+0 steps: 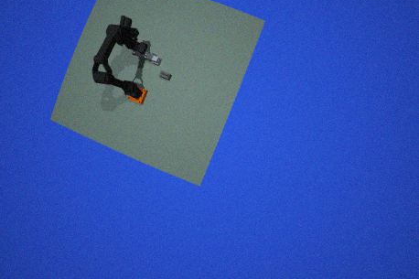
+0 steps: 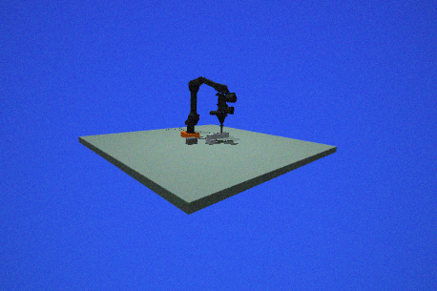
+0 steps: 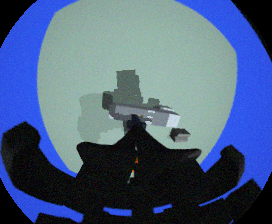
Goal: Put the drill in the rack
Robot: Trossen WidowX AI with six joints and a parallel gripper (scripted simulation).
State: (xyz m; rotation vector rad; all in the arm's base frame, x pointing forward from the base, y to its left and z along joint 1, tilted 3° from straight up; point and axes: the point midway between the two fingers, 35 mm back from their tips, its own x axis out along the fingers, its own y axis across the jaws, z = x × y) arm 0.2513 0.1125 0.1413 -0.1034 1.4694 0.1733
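A long grey assembly (image 1: pixel 155 59) (image 2: pixel 217 137) (image 3: pixel 129 110) stands on the table, with a pale block (image 3: pixel 172 119) at one end and a dark block (image 3: pixel 107 99) at the other. Which parts are the key and the drill is too small to tell. My gripper (image 2: pixel 221 131) (image 3: pixel 136 127) is shut and empty, pointing down, with its fingertips at the middle of the assembly. Whether the tips touch it cannot be told. A small dark grey block (image 1: pixel 166 75) (image 2: pixel 191 141) (image 3: pixel 180 135) stands apart, beyond the assembly's pale end; it may be the rack.
The arm's orange base (image 1: pixel 143 96) (image 2: pixel 190 135) stands on the grey-green table (image 1: pixel 183 124) (image 2: pixel 191 173) (image 3: pixel 187 55). The arm arches from it over to the assembly. The arm's shadows fall around the assembly.
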